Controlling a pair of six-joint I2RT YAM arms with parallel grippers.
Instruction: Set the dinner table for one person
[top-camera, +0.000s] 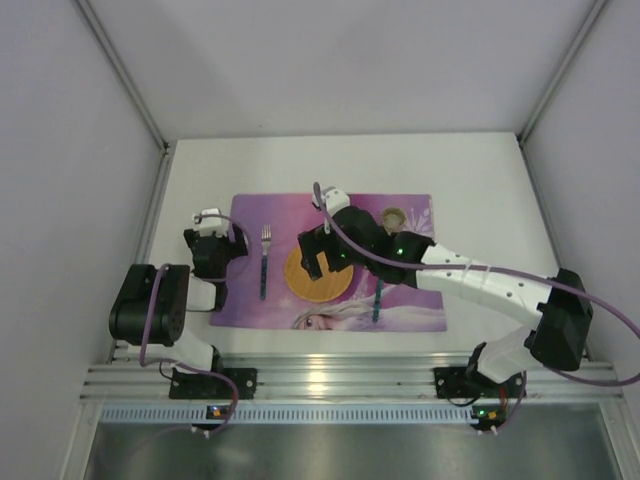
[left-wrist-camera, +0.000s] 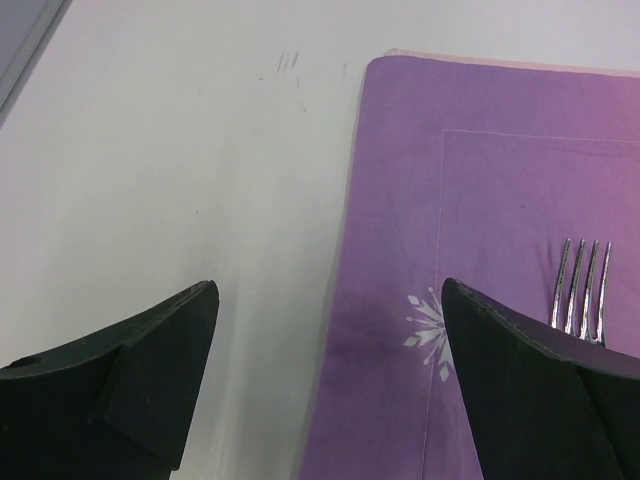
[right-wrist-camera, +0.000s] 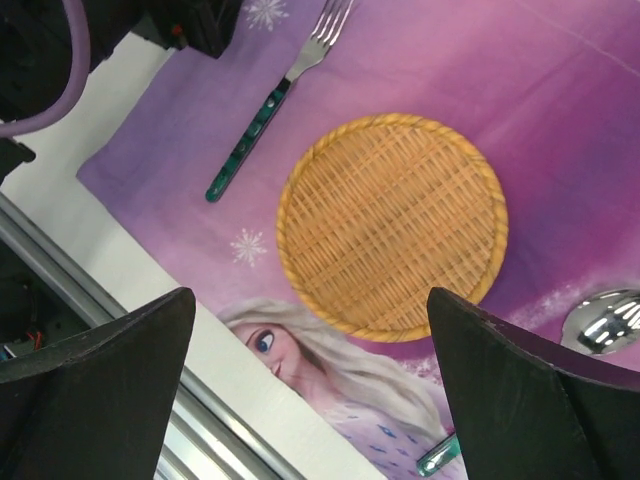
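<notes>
The white dinner table (top-camera: 480, 180) carries a purple princess placemat (top-camera: 400, 210). On the mat lie a round woven plate (top-camera: 335, 285), a teal-handled fork (top-camera: 264, 262) to its left and a teal-handled spoon (top-camera: 378, 298) to its right. A cup (top-camera: 393, 217) stands at the mat's far right. My right gripper (top-camera: 318, 258) hovers open and empty above the plate (right-wrist-camera: 392, 225); its wrist view also shows the fork (right-wrist-camera: 275, 100) and the spoon bowl (right-wrist-camera: 605, 322). My left gripper (top-camera: 215, 245) is open and empty over the mat's left edge (left-wrist-camera: 400, 200), with the fork tines (left-wrist-camera: 583, 290) beside its right finger.
An aluminium rail (top-camera: 330, 380) runs along the near table edge, with both arm bases on it. Grey walls close in the left, right and back. Bare table (left-wrist-camera: 150, 150) lies left of the mat, and a narrow strip (right-wrist-camera: 110, 250) lies between mat and rail.
</notes>
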